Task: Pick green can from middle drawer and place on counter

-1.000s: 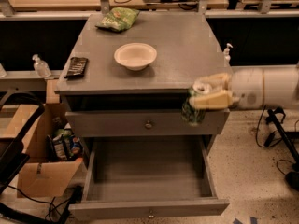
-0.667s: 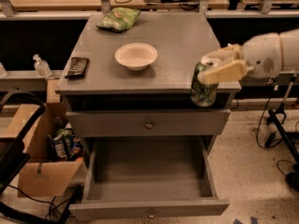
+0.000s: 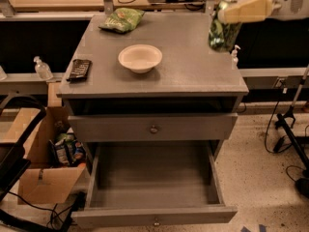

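Observation:
My gripper (image 3: 231, 14) is at the top right, above the right front edge of the counter (image 3: 193, 69). It is shut on the green can (image 3: 223, 30), which hangs below the pale fingers (image 3: 244, 9), raised well above the counter top. The middle drawer (image 3: 154, 178) is pulled wide open below and its floor is bare. The grey drawer front (image 3: 153, 127) above it is closed.
A white bowl (image 3: 140, 57) sits mid-counter, a light-green snack bag (image 3: 121, 19) at the back left, a dark bar (image 3: 79, 69) at the left edge. A cardboard box (image 3: 46, 168) stands on the floor left, cables and a stand right.
My gripper has lifted the green can from beside the cabinet's right front corner up and back, to high over the counter's right front edge.

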Motion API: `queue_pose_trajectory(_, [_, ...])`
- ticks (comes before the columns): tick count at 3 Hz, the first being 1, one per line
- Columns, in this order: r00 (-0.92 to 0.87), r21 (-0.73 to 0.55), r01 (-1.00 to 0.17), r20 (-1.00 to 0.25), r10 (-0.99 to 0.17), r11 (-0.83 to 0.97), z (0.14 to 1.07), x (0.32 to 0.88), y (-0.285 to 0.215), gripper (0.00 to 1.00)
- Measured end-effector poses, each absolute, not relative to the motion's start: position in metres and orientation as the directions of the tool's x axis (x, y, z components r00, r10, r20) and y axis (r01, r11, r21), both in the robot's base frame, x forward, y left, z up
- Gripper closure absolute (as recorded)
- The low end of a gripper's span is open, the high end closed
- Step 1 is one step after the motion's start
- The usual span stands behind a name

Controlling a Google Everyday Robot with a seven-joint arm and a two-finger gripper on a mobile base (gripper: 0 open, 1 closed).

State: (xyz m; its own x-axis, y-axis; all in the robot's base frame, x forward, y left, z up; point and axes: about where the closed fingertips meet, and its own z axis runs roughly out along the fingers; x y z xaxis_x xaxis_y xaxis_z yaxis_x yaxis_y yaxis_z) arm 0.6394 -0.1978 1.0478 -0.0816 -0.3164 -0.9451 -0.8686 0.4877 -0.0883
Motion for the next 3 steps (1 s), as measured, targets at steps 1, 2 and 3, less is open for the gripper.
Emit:
queue_pose_trajectory(1, [0.04,-0.203,-0.753,-0.963,-0.265,0.626,1.09,0.716,-0.206,1.0])
queue_pose_trajectory(2, [0.072,-0.246,-0.647,-0.962,-0.263,0.722,1.096,0.76,-0.216,1.0])
queue_pose_trajectory(3, [0.08,-0.241,-0.615,-0.966,-0.244,0.751,1.1,0.773,-0.219,1.0])
